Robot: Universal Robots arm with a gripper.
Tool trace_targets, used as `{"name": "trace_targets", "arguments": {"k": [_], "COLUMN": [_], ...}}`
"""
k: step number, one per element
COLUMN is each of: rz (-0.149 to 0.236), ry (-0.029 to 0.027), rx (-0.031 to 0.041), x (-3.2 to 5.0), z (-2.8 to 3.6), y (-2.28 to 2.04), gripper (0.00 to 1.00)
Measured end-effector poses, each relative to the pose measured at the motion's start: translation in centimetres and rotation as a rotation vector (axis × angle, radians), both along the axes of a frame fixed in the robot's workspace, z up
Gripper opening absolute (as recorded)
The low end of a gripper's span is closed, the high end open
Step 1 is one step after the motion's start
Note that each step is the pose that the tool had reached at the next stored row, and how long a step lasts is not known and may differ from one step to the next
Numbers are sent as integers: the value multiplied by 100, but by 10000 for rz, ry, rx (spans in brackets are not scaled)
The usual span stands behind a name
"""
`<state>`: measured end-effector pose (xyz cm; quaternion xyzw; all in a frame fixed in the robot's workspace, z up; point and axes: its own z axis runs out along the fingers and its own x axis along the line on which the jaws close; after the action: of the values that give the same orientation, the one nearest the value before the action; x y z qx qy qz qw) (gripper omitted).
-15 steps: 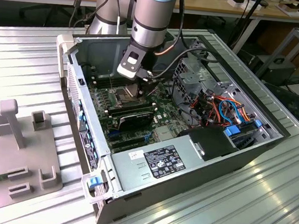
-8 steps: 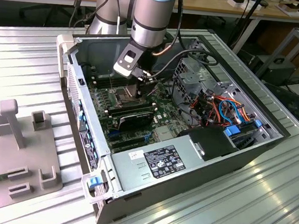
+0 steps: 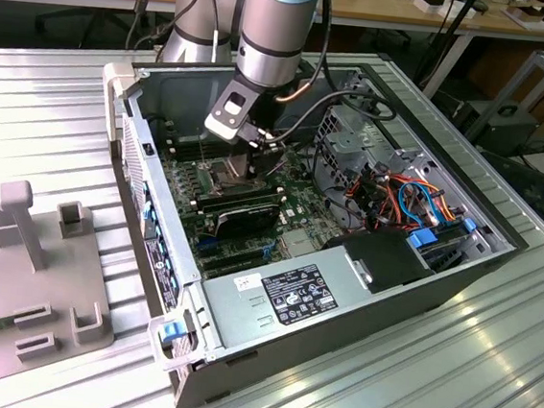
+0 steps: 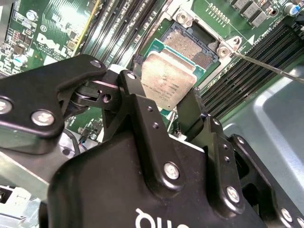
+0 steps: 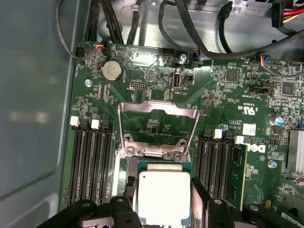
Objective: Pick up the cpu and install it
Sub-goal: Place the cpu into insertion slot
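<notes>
The gripper [image 4: 164, 95] has its black fingers [image 4: 190, 114] closed in on two opposite edges of the cpu [image 4: 166, 78], so the chip is pinched between them with its silvery lid facing the camera. In the first wrist view the cpu [image 5: 164, 197] hangs over the near part of the socket. In the second wrist view the socket [image 4: 189, 43] shows its bare contact field just beyond the chip. Whether the chip already touches it cannot be told.

Beyond stands the hinged load frame [image 5: 158, 118], folded open and clear of the opening, flanked by black memory slots [image 5: 90, 161] on the green motherboard [image 5: 228, 95].

Done well, this step calls for keeping the chip level and squaring its edges and corner mark to the socket. It should then go straight down with no sliding across the fine contacts.

There is white lettering on the gripper body and faint engraving on the chip lid. White print is scattered over the board. Farther off, a sticker sits on the power supply [image 3: 283, 292] in the open computer case [image 3: 354, 352], which lies on the ribbed metal table [image 3: 486, 379].
</notes>
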<state>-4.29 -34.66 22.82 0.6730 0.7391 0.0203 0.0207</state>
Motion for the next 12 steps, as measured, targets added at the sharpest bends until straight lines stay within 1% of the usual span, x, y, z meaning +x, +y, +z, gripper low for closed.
{"name": "trace_targets", "arguments": {"k": [2, 9, 12], "rz": [-30, -55, -62], "ry": [0, 0, -2], "rx": [0, 0, 4], "x": [-7, -12, -18], "z": [-13, -14, -25], "y": [0, 1, 2], "gripper": [55, 55, 55]}}
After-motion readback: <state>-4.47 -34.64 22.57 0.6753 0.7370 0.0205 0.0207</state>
